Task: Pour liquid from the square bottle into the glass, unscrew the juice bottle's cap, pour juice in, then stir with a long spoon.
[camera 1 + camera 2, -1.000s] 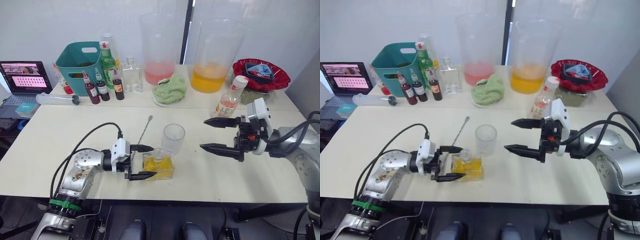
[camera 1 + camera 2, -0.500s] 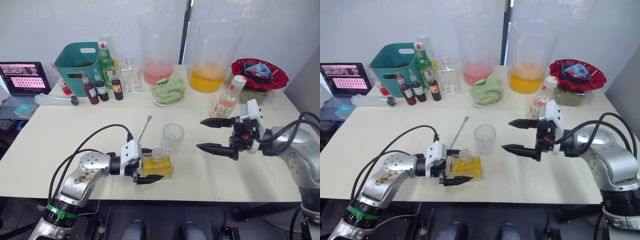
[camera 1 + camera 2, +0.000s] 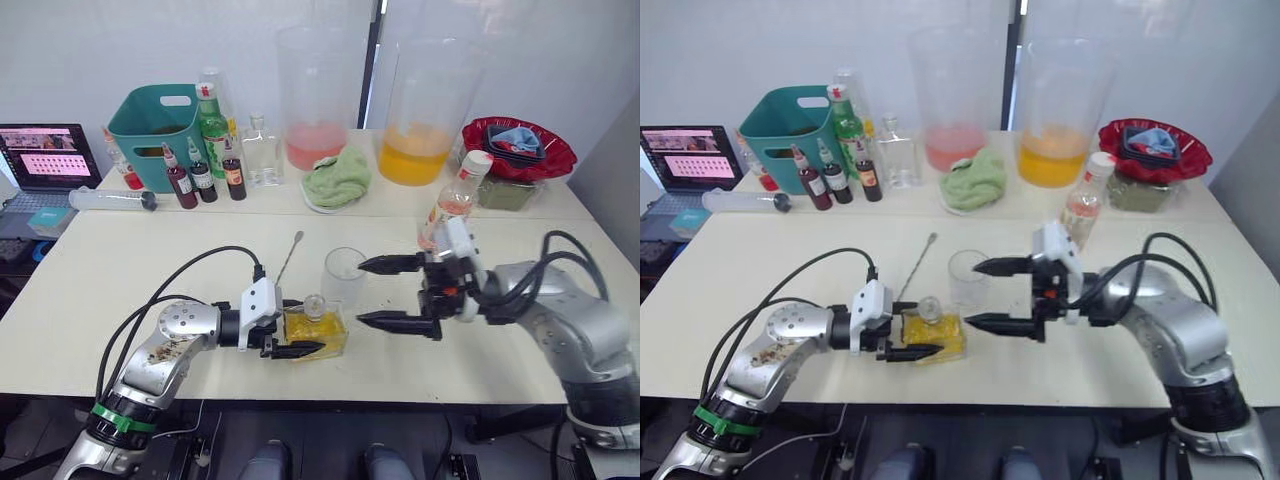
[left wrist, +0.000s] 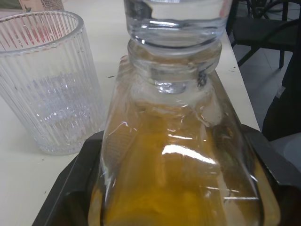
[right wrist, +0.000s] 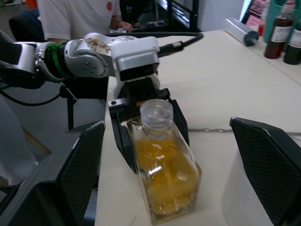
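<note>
1. Two grippers work at the near table edge: left gripper has its black fingers on either flat side of the short squat clear glass square bottle, clamping it; the bottle stands upright on the cream table, stopper still in, yellow-orange liquid filling the lower body.
2. Right gripper hangs with fingers spread wide, tips just beside the bottle and the clear ribbed cylindrical glass; empty.
3. Handling guess: bottle looks heavy, rigid, slick, breakable. Flat sides give the best grip, low on the body; stopper must come off before pouring.
4. Glass is empty, just behind and right of the bottle; light, easy to tip.
5. Thin long silver metal spoon lies flat behind the bottle.
6. Slim clear plastic juice bottle with white cap stands farther back right, pale pink juice low inside.
</note>
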You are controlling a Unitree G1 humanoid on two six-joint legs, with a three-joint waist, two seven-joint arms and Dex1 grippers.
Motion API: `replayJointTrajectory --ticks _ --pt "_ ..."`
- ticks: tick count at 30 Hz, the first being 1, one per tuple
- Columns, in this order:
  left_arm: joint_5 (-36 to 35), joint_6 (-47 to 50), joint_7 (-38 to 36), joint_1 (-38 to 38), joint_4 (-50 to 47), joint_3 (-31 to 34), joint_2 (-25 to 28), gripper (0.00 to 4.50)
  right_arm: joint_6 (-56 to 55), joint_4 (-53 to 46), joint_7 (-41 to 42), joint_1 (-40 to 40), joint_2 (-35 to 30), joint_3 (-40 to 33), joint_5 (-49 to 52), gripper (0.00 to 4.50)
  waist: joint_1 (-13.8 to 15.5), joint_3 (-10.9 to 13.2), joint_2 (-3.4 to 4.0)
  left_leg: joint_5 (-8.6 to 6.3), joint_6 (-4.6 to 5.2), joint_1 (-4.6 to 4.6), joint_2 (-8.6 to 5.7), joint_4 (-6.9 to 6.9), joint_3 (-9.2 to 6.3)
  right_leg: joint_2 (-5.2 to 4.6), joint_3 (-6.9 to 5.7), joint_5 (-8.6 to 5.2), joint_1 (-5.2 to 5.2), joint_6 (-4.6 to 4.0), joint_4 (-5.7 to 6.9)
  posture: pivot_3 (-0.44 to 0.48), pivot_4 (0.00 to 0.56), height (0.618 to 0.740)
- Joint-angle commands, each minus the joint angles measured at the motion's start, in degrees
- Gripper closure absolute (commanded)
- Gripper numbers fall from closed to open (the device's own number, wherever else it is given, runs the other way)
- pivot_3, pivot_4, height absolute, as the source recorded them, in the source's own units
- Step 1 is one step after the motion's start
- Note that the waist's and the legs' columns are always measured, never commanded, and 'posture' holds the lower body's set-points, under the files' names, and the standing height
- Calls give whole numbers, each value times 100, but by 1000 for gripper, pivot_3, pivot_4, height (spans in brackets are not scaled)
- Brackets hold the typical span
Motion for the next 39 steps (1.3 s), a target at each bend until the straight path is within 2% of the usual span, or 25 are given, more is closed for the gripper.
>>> replayJointTrajectory --ticks 1,10,13,17,21,27,32,39 --pt "26 -129 -84 -256 9 30 16 1708 -59 -230 -282 -203 309 384 -247 0 -5 0 0 0 0 0 0 0 0 1 -2 0 0 0 0 0 150 740" --pt "66 -41 -229 -186 -3 -31 86 1708 -508 118 -461 -297 881 1057 -1040 0 -10 0 0 0 0 0 0 -1 -2 2 -1 0 -3 0 4 0 150 740" --pt "96 -52 -228 -160 -5 -36 109 1708 -559 158 -464 -268 998 1103 -1121 805 -16 0 1 0 0 1 0 0 -3 2 -1 0 -3 0 4 0 150 740" --pt "63 -21 -246 -150 4 -1 143 1708 -604 236 -460 -244 1022 1106 -1235 2217 -18 -1 1 0 0 1 0 0 -5 3 0 0 -3 0 5 0 150 740" --pt "63 -60 -319 -90 -12 -53 173 1708 -661 289 -450 -243 1037 1114 -1327 3442 -24 -1 1 0 0 3 1 -1 -4 4 0 0 -3 0 6 0 150 740" --pt "116 -289 -268 -106 86 -60 71 1708 -599 259 -402 -178 1080 995 -1202 3442 -23 -1 1 0 0 3 1 -2 -4 4 0 0 -3 -1 6 0 150 740" --pt "130 -300 -256 -167 188 -70 51 1708 66 148 -720 -97 1360 580 -501 3442 -20 -1 1 0 0 3 1 -1 -6 4 1 0 -3 -1 6 0 150 740" --pt "146 -407 -327 -240 346 -99 3 1708 -524 -55 -551 -189 1265 523 -723 3442 -20 -1 1 0 0 2 0 -1 -5 3 1 0 -4 -1 6 0 150 740"
